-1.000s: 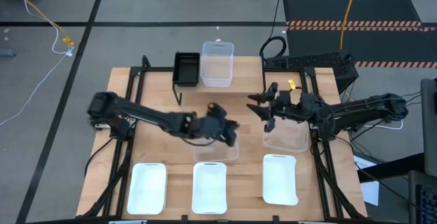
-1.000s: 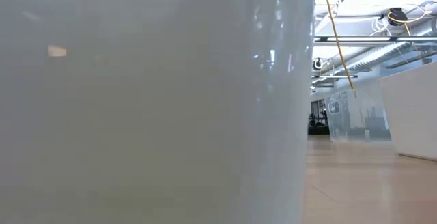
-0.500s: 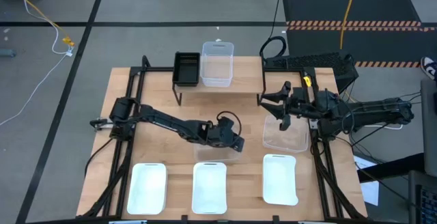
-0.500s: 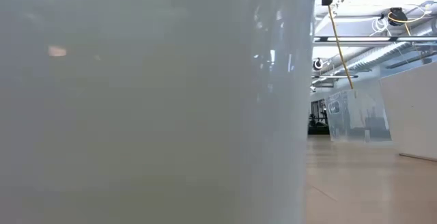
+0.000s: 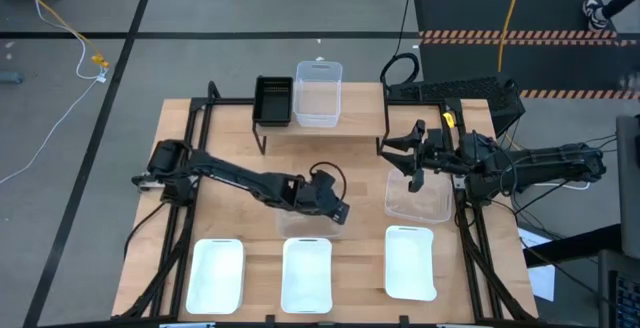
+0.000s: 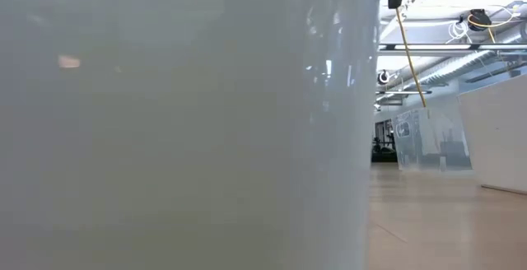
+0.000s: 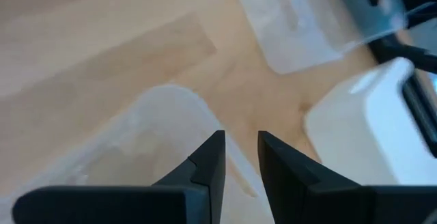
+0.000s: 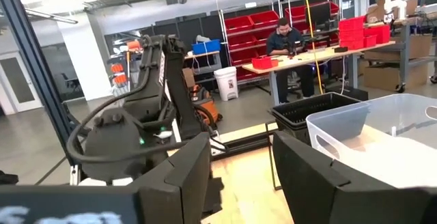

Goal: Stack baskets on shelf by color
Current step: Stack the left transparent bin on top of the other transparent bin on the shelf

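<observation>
On the far shelf (image 5: 300,126) stand a black basket (image 5: 273,98) and a clear basket (image 5: 318,92). My left gripper (image 5: 336,212) is at the table's middle, part open over another clear basket (image 5: 300,226), which shows in the left wrist view (image 7: 130,149). My right gripper (image 5: 405,160) hangs open and level above a third clear basket (image 5: 420,200) that sits on its base at the table's right. Three white baskets (image 5: 217,273) (image 5: 307,273) (image 5: 410,261) stand along the near edge. My left gripper has the clear basket's side wall near a rounded corner (image 7: 205,111) between its two fingers, one finger inside and one outside. The fingers slant down from the table's left. Whether the basket's base rests on the table, I cannot tell.
The nearest white basket (image 6: 181,122) fills most of the low view. Black frame rails (image 5: 195,158) run along both table sides. A keyboard (image 5: 455,90) lies at the far right corner. A person sits at a bench far behind the table (image 8: 287,43).
My left gripper has gone down and a little toward the near edge, rolling its wrist, and the clear basket has shifted a little to the left. My right gripper drew back toward the table's right edge, then kept still, staying open.
</observation>
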Robot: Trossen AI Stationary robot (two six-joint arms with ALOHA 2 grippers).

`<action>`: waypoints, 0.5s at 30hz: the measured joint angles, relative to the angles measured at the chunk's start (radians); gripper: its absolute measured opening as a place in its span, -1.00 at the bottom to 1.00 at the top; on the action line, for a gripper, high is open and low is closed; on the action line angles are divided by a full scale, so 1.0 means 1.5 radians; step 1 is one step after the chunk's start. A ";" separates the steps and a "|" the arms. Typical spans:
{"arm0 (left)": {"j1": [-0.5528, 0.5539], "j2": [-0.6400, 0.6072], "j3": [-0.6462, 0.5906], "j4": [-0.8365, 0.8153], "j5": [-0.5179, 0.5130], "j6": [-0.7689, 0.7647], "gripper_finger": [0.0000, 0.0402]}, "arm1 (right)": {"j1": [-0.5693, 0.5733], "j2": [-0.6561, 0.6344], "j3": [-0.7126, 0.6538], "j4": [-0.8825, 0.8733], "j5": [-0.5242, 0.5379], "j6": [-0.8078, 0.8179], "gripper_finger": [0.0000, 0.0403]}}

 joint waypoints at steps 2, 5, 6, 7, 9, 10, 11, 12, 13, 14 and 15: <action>-0.003 -0.001 0.001 0.001 0.003 -0.005 -0.56 | 0.000 0.000 0.000 -0.002 0.000 -0.001 -0.23; -0.004 0.000 0.001 -0.008 0.004 -0.018 -0.56 | 0.000 0.000 0.000 -0.003 0.000 -0.002 -0.23; -0.003 0.000 0.001 -0.007 0.004 -0.024 -0.56 | 0.000 0.000 0.000 -0.004 0.000 -0.003 -0.23; -0.003 0.000 0.001 -0.001 0.004 -0.028 -0.56 | 0.000 0.000 0.000 -0.004 0.000 -0.003 -0.23; -0.003 0.007 0.001 0.013 0.006 -0.028 -0.56 | 0.000 -0.001 0.000 -0.004 0.000 -0.004 -0.23; -0.003 0.009 0.001 0.011 0.009 -0.027 -0.56 | 0.000 -0.001 0.000 -0.004 0.000 -0.005 -0.23; -0.003 0.011 0.001 0.004 0.012 -0.026 -0.56 | 0.000 -0.001 0.000 -0.004 0.000 -0.007 -0.23; -0.003 0.013 0.000 0.003 0.013 -0.026 -0.56 | 0.000 -0.001 0.000 -0.004 0.000 -0.008 -0.23; -0.004 0.014 0.001 0.008 0.012 -0.024 -0.56 | 0.000 -0.001 0.000 -0.004 0.000 -0.010 -0.23; -0.004 0.015 0.001 0.009 0.013 -0.020 -0.56 | 0.000 0.000 0.000 -0.003 0.000 -0.010 -0.23; -0.003 0.015 0.001 0.006 0.013 -0.015 -0.56 | 0.000 0.000 0.000 -0.002 0.000 -0.013 -0.23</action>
